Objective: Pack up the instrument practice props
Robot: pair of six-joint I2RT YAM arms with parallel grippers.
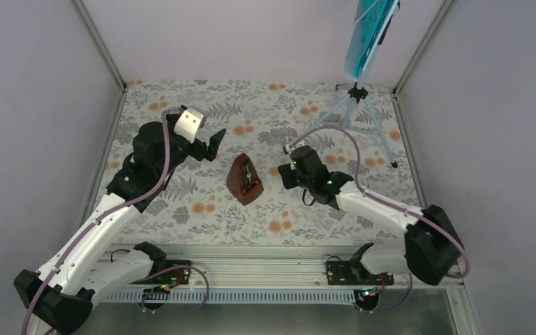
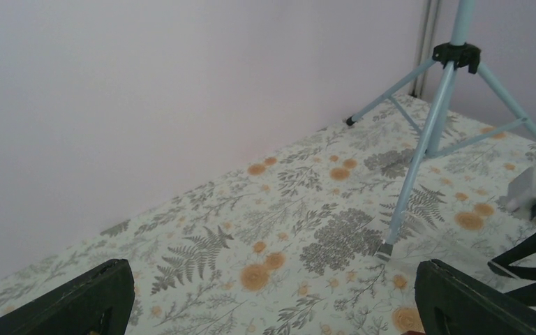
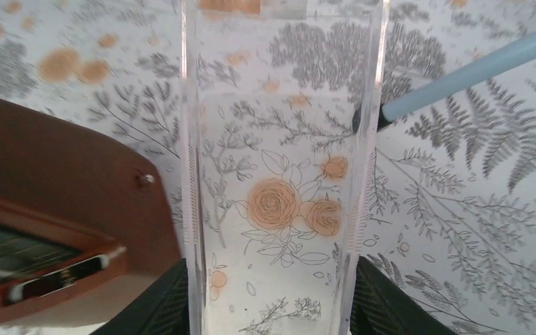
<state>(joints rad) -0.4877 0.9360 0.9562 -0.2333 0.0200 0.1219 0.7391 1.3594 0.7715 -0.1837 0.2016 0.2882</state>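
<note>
Left arm [image 1: 105,223]: white-and-black, reached forward on the left side, elbow bent.
Left gripper [image 1: 213,145]: black two-finger jaws spread wide, holding nothing.
Right arm [image 1: 377,206]: white-and-black, stretched inward toward the centre, wrist low.
Right gripper [image 1: 286,160]: black fingers pressed against both long edges of a clear flat plastic cover [image 3: 279,139].

Top view overlooks the table [image 1: 209,216]; 2 low, close wrist views share the music stand [image 2: 455,56].
</note>
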